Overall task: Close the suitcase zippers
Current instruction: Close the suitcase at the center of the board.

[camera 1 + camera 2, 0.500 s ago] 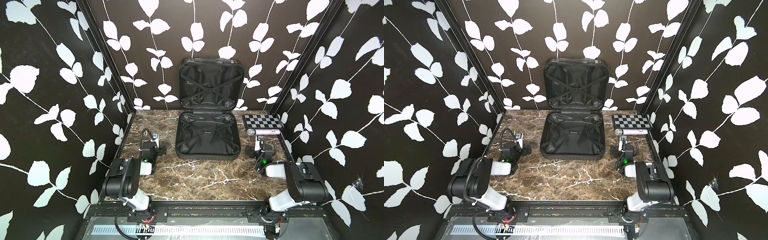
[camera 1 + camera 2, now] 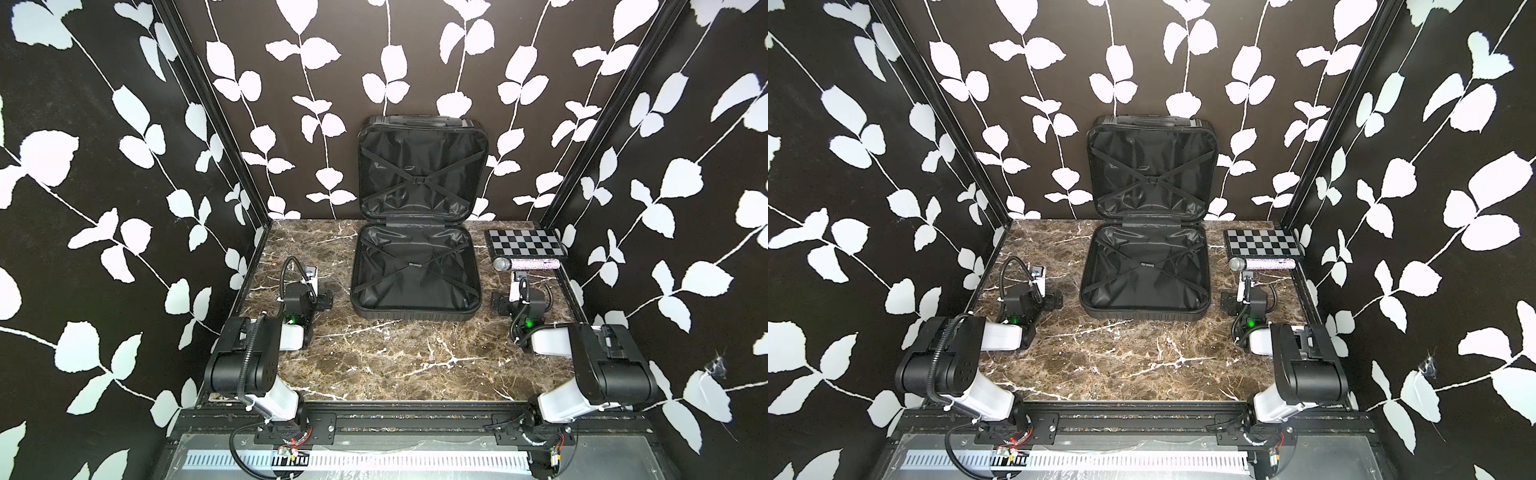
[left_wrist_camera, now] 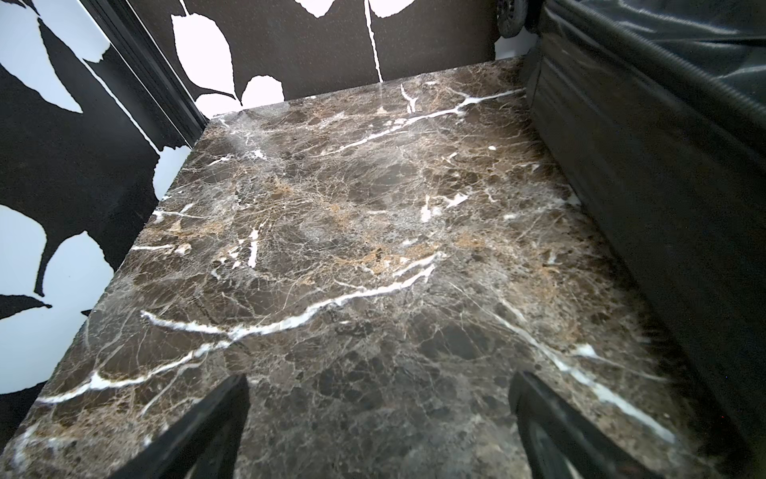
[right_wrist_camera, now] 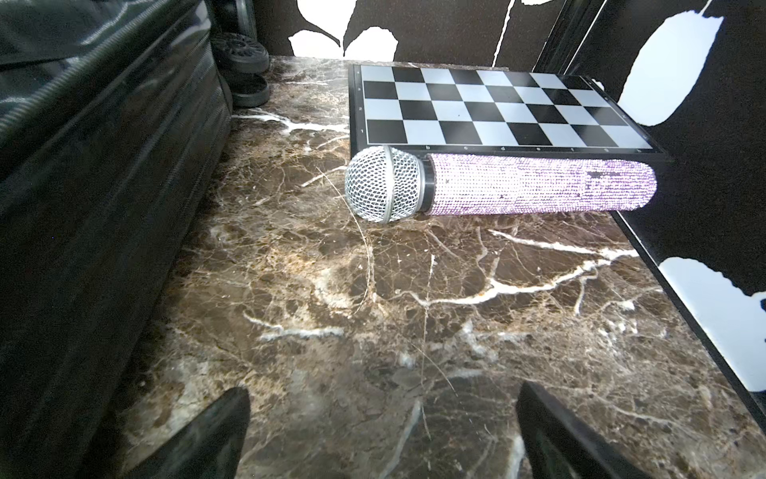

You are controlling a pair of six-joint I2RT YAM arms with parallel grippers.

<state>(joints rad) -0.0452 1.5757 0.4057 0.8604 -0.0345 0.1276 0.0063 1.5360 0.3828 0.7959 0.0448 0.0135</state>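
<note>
Black and hard-shelled, the suitcase (image 2: 415, 314) lies open mid-worktop (image 2: 395, 361) with its lid (image 2: 422, 174) upright at the back wall, so I'd say the zippers (image 3: 671, 58) cannot run until that lid drops. The left end effector (image 3: 381, 379) and right end effector (image 4: 385, 390) rest low on either side, both spread and empty. A glittery microphone (image 4: 497, 184) and a chessboard (image 4: 489, 108) lie beyond the right one, clear of the shell.

Top views high, front, looking down, sharing table (image 2: 395, 353); wrist views low, close, seemingly facing rearward.
</note>
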